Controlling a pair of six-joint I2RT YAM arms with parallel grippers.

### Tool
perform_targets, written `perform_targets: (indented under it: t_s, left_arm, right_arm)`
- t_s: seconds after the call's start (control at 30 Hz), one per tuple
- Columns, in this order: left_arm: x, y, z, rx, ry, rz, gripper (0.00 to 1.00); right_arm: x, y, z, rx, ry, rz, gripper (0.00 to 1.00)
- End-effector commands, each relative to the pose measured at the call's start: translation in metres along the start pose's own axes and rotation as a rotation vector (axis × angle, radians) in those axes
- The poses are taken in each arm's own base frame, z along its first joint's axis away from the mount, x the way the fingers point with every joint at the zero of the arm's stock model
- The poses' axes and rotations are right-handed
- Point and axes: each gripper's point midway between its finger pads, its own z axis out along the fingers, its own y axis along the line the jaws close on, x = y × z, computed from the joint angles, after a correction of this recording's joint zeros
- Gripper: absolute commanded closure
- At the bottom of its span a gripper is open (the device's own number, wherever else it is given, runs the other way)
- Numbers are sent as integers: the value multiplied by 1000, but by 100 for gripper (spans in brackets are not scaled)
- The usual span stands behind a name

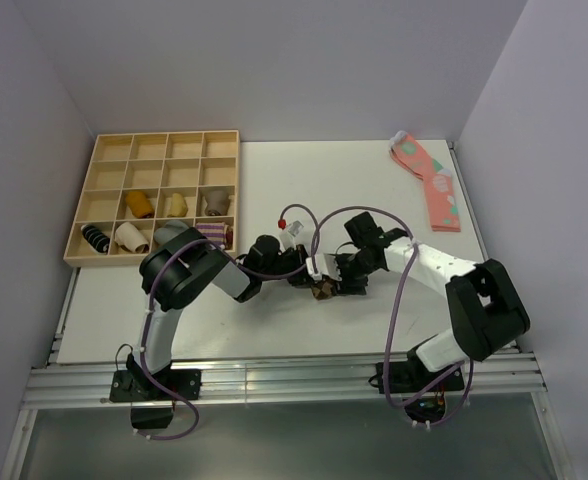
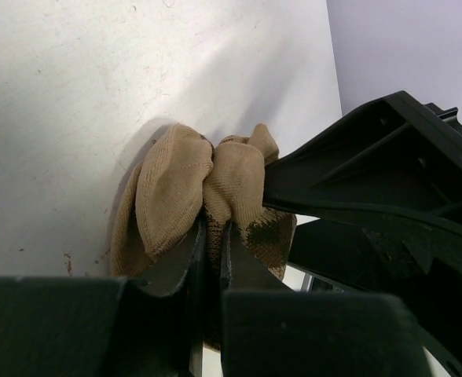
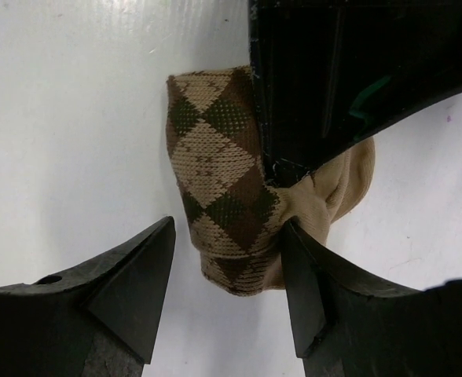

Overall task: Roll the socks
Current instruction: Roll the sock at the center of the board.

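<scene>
Your left hand (image 1: 306, 275) is clamping the socks (image 1: 323, 291), its fingers (image 2: 185, 263) pressing close together on a fold of plain tan fabric. The bundle is lying around the middle of the surface (image 1: 304, 180), nearer the near edge than the far one. Your right hand (image 1: 346, 278) is facing the same bundle from the right with its fingers (image 3: 141, 275) standing apart. In the right wrist view the argyle face of the socks is sitting between them, the right finger touching the fabric and the left one sitting just beside it. The two hands are crowding each other, with the left hand's black body covering the bundle's far right part in that view. Bare surface is stretching from the bundle toward the far edge, and a narrower strip is lying between the bundle and the near edge. The wooden tray (image 1: 164, 136) is sitting at the far left, your left arm (image 1: 189, 275) bending just near of its near rim, and the pink socks (image 1: 429, 185) are lying by the far right edge, well apart from both hands.
</scene>
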Motion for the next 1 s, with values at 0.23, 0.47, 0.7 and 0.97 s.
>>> perform_targets:
  t_s: [0.23,0.47,0.7,0.97]
  left_arm:
    - [90,98,-35,-350,271,-142,100]
    - [78,96,-35,-360,218,-96,96]
    - [34,84,-41,-411,19,-16,78]
    - [-14,72,-59,-476,-200,75,64]
  right_arm:
    - [1,-12,14,-46,75,60,42]
    - [6,-10,19,-114,118,116,67]
    - [8,-9,18,-151,153,151,69]
    - [14,-10,19,-150,186,169,70]
